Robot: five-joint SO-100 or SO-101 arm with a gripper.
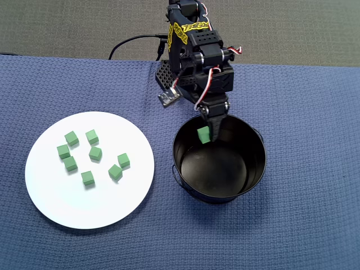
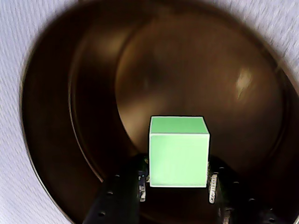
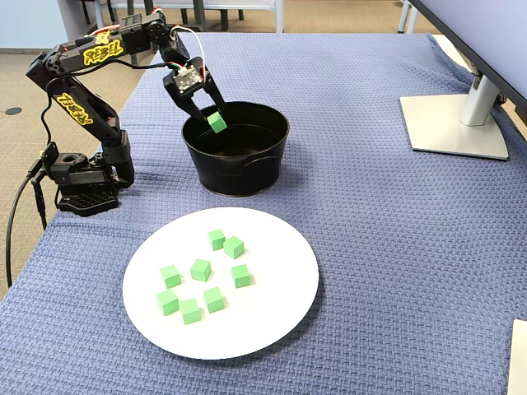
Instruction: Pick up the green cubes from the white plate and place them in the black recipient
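Nearest you in the fixed view, the white plate (image 3: 272, 325) lies on the blue-cloth table (image 3: 395, 247) carrying eight green cubes (image 3: 201, 269), loosely clustered toward its left half, none stacked. Beyond it stands the black recipient (image 3: 239, 169), a round glossy pot a short gap from the plate. Your jaws (image 3: 216, 119) hang over the pot's far-left rim, pinching a ninth green cube (image 3: 216, 123) between the fingertips. The wrist view looks straight down: the held cube (image 2: 178, 151) fills the lower centre, a black finger (image 2: 117, 200) pressed to each side, and below it you see only the pot's dark floor (image 2: 196, 84), with no cubes in the part shown. From overhead, the cube (image 1: 203, 134) sits just inside the pot's upper rim (image 1: 225, 197), above its bare bottom, with the plate (image 1: 124, 208) off to the left. Farther back, the arm's base (image 3: 82, 193) rests at the table's left edge; a monitor stand (image 3: 453, 123) occupies the far right.
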